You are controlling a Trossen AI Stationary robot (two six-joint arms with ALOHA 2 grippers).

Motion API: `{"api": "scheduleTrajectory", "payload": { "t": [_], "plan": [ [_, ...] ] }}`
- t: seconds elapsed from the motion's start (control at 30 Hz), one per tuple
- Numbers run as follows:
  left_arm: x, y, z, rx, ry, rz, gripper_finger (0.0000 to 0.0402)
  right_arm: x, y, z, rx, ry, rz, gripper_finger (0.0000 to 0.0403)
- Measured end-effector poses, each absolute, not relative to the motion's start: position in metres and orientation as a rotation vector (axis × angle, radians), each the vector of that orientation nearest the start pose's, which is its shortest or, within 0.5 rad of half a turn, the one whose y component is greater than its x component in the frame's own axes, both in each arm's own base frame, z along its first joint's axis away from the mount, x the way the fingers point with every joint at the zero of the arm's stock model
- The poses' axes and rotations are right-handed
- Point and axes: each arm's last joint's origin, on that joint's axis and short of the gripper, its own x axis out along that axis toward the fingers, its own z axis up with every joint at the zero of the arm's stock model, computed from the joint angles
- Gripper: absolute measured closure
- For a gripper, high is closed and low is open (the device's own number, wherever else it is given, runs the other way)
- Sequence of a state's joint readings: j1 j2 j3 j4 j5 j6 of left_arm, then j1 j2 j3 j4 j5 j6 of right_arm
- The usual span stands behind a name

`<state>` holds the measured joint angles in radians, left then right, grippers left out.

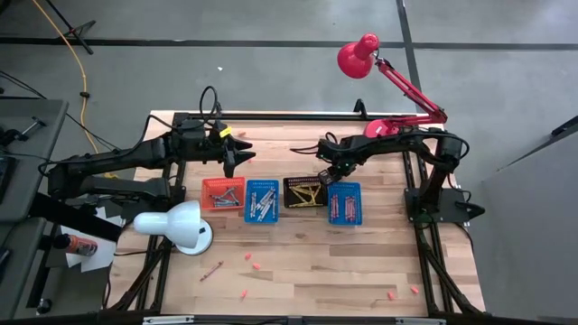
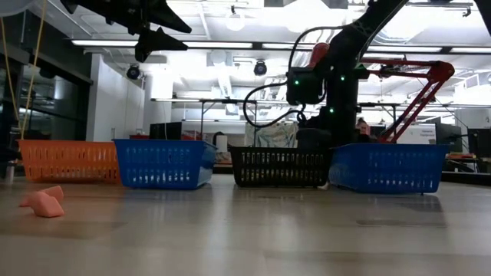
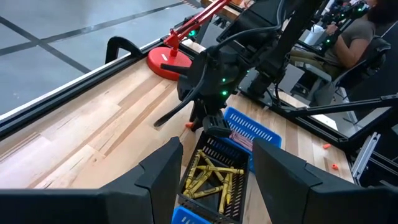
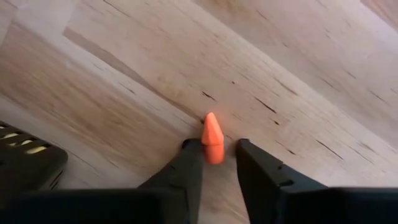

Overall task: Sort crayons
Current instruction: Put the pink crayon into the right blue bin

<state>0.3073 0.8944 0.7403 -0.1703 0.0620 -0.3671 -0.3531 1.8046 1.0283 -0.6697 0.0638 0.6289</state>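
Note:
A short orange crayon piece [image 4: 212, 138] lies flat on the wood just beyond the black basket [image 1: 305, 191], which holds yellow crayons [image 3: 211, 177]. My right gripper [image 4: 217, 155] points down over the piece, open, with one finger on each side of it; it also shows in the high view [image 1: 327, 171]. My left gripper [image 1: 237, 153] hangs open above the table, over the gap behind the orange basket [image 1: 222, 192], and touches nothing. Two blue baskets [image 1: 261, 200] [image 1: 344, 202] hold more crayons. My right gripper comes from above, fingers pointing down along both long sides of the orange piece's blunt end [image 4: 213, 155]. One finger [image 4: 194, 158] seems to lie against it; the other [image 4: 249, 162] stands a narrow gap away. The piece lies flat on the table.
Loose crayon bits lie near the table's front: a dark one [image 1: 210, 270], pink ones [image 1: 247, 256] [image 1: 391, 294], and an orange bit [image 2: 44, 202]. A white lamp [image 1: 176, 226] stands front left. A red lamp's base [image 1: 388, 126] sits at the back right.

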Motion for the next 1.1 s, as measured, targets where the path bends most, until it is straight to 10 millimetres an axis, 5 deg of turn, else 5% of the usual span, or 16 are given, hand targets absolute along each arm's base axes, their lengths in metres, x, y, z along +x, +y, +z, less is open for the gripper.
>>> {"api": "scheduleTrajectory", "payload": {
  "t": [0.3, 0.83, 1.1],
  "plan": [
    [0.189, 0.058, 0.300, -0.422, 0.273, 0.300, 0.0220, 0.290, -0.110, 0.135, 0.687, 1.297, -0.808, 0.0395],
    [0.188, 0.058, 0.298, -0.426, 0.300, 0.303, 0.0220, 0.289, -0.109, 0.137, 0.669, 1.297, -0.790, 0.0400],
    [0.188, 0.058, 0.296, -0.428, 0.320, 0.307, 0.0220, 0.281, -0.107, 0.180, 0.576, 1.161, -0.736, 0.0401]
  ]
}}
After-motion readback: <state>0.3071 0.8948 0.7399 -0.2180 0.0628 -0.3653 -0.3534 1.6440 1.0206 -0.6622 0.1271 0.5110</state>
